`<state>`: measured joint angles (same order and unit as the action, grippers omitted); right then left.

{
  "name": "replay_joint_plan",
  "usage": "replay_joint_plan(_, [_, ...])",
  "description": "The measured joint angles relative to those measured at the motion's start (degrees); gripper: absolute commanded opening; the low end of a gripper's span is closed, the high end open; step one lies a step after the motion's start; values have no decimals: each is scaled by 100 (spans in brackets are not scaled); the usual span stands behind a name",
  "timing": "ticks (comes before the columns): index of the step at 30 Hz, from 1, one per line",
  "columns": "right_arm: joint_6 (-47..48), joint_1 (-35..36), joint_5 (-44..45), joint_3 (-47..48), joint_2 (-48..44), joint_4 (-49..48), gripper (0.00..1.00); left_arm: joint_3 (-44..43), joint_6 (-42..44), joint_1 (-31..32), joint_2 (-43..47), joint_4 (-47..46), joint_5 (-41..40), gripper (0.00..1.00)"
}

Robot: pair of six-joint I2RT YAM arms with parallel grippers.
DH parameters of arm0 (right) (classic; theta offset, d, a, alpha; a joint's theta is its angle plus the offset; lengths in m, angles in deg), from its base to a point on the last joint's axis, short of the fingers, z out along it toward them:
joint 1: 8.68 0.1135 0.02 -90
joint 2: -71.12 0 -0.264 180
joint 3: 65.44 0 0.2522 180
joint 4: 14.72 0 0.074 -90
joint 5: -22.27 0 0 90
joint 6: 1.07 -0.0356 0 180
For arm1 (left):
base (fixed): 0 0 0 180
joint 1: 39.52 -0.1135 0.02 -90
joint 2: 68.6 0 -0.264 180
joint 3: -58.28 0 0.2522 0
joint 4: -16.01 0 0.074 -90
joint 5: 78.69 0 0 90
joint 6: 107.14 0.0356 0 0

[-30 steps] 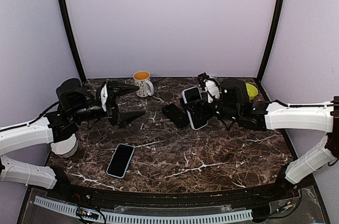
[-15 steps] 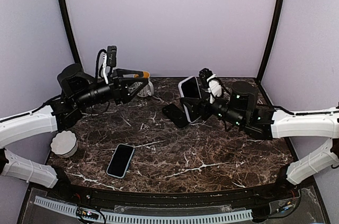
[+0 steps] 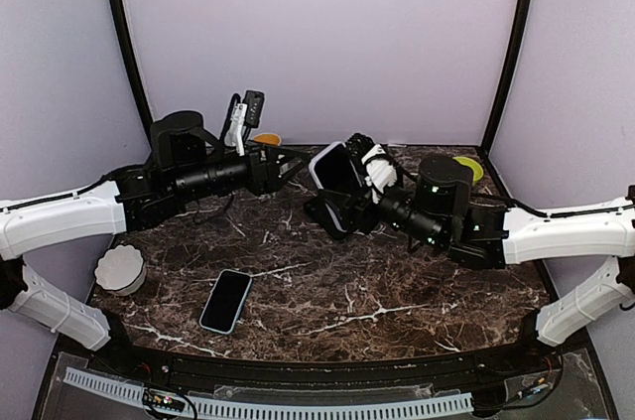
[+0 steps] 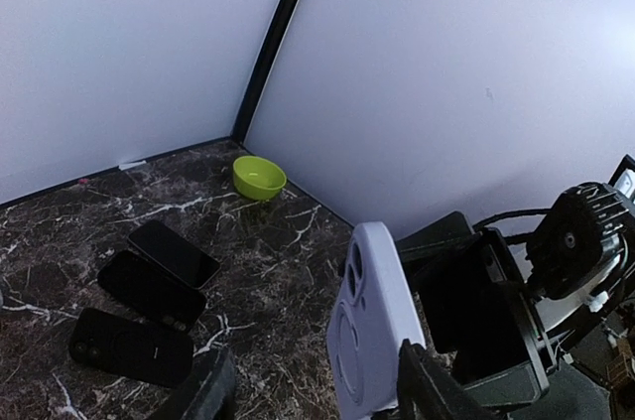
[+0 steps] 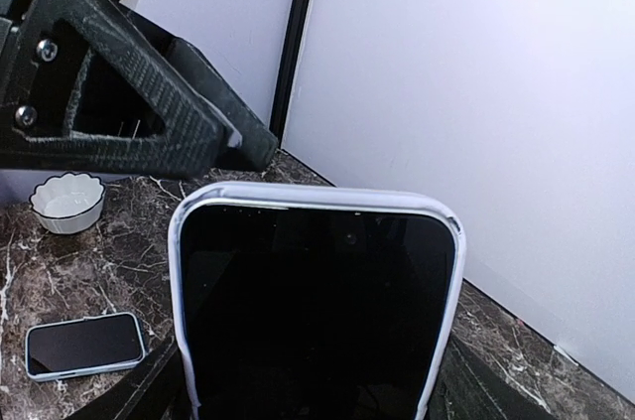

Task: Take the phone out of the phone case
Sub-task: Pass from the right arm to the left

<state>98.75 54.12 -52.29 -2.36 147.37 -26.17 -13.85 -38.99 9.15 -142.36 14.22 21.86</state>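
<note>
The right gripper (image 3: 353, 184) is holding the phone case (image 5: 317, 193), phone (image 5: 313, 311) inside, high above the middle of the tabletop (image 3: 397, 291). The left gripper (image 3: 295, 164) is hovering beside it, half open, empty.

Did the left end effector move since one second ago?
Yes. The left end effector went right, past the mug, toward the cased phone.
</note>
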Motion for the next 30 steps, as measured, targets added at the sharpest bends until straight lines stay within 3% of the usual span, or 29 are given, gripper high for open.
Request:
replay_joint_plan(9, [273,240,411,240,286,201,42,-9,22,190,-33,70,-162,52])
replay_joint_plan(30, [382,411,914,824,675,413,41,-9,328,579,-39,258,-817,20])
